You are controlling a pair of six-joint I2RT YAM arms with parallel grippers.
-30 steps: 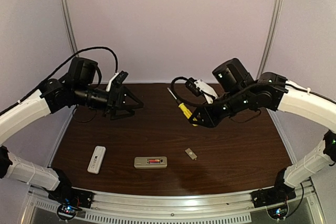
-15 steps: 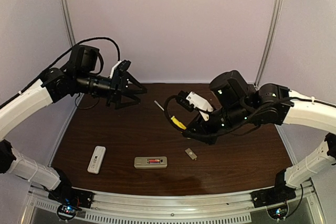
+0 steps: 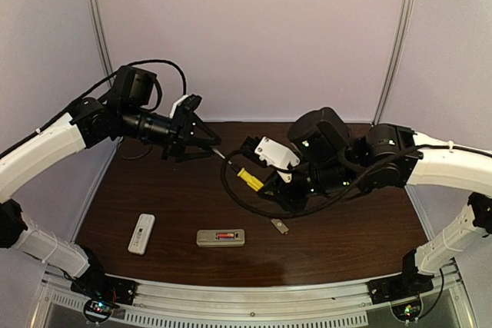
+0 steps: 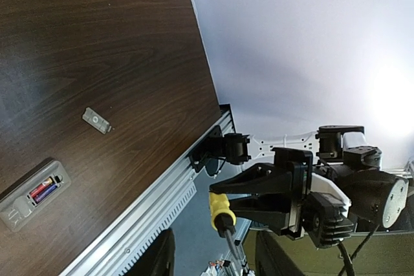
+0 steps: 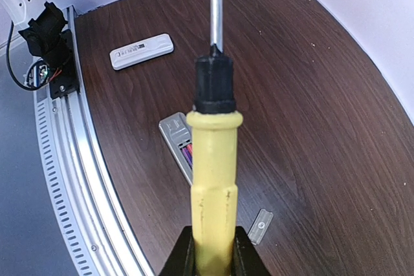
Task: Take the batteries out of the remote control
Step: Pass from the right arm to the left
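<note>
The grey remote control [image 3: 221, 237] lies face down near the front edge with its compartment open. Red and purple batteries [image 3: 225, 235] sit inside it; they also show in the left wrist view as batteries [image 4: 42, 190] and in the right wrist view as batteries [image 5: 187, 153] beside the handle. My right gripper [image 5: 213, 250] is shut on the yellow handle of a screwdriver [image 3: 247, 178], held above the table. Its metal shaft [image 4: 231, 245] points into my left gripper [image 4: 217, 234], whose fingers [image 4: 158, 256] stand apart on either side without touching it.
A white remote [image 3: 141, 233] lies at the front left. The small grey cover plate [image 3: 280, 226] rests right of the grey remote. A black cable [image 3: 231, 190] loops under the right arm. The metal rail [image 3: 254, 297] runs along the table's front edge.
The right arm has swung left and down with the screwdriver, its tip now reaching the left gripper. The left gripper has moved right toward it, and its fingers have narrowed.
</note>
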